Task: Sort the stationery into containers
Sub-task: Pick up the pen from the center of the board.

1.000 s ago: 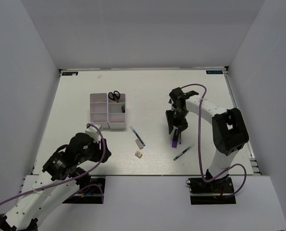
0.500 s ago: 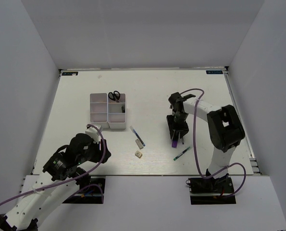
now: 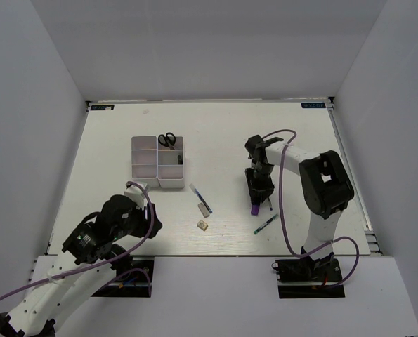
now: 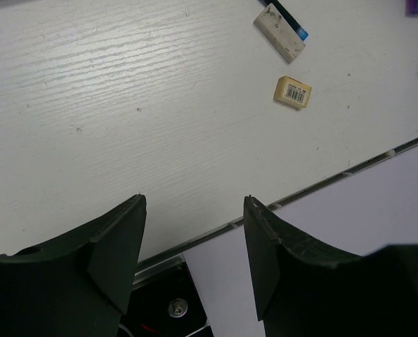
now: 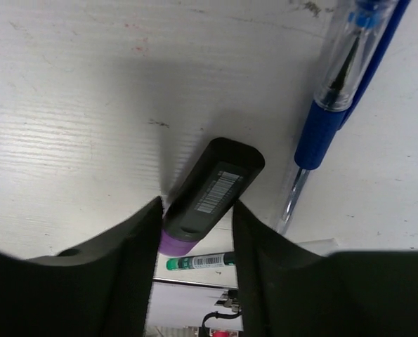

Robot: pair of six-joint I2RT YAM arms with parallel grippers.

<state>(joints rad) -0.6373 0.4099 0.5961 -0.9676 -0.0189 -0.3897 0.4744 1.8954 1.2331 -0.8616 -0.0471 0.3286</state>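
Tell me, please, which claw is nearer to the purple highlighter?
Right. The right claw straddles the purple highlighter, one finger on each side. The left claw hangs open over the near edge of the table, far off to the highlighter's left.

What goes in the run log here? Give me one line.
right claw: open, straddling purple highlighter on table | left claw: open, empty | scissors: in tray

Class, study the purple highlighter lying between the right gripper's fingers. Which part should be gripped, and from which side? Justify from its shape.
Grip the purple highlighter mid-barrel, across its narrow width, coming straight down from above. It lies flat on the table, so only its long sides are free. Keep the right gripper's finger clear of the blue pen alongside.
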